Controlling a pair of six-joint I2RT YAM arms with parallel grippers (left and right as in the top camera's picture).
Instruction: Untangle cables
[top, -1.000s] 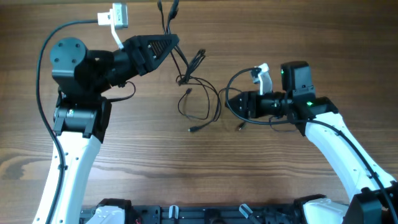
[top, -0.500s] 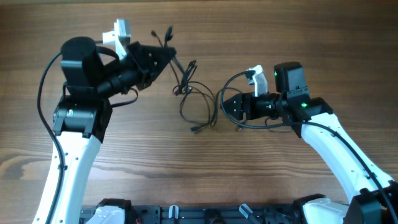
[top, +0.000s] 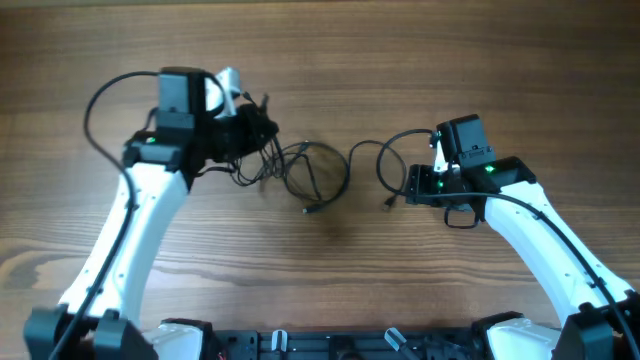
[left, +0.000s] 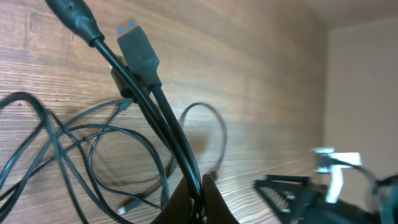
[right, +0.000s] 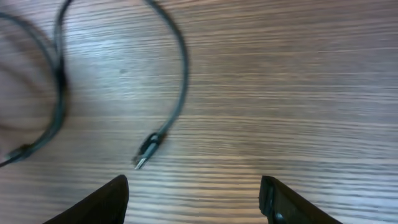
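My left gripper (top: 265, 133) is shut on two thin black cables (left: 163, 118) just below their plug ends (left: 140, 53), which stick up past the jaws. The rest of the cables lies as tangled loops (top: 305, 170) on the wood right of that gripper, with one small plug (top: 312, 209) pointing toward the front. A separate cable arc (top: 368, 150) curves toward my right gripper (top: 408, 188) and ends in a small plug (right: 148, 149). That gripper (right: 196, 202) stands open just above the table, with only bare wood between its fingers.
The wooden table (top: 320, 280) fills the scene. Both white arms reach in from the front corners, each trailing its own thicker black cable (top: 100, 95). A black rail (top: 320, 345) runs along the front edge. The right gripper (left: 292, 193) shows in the left wrist view.
My left arm has swung down with the cables in its grip. My right gripper has drawn back to the right, away from the loops.
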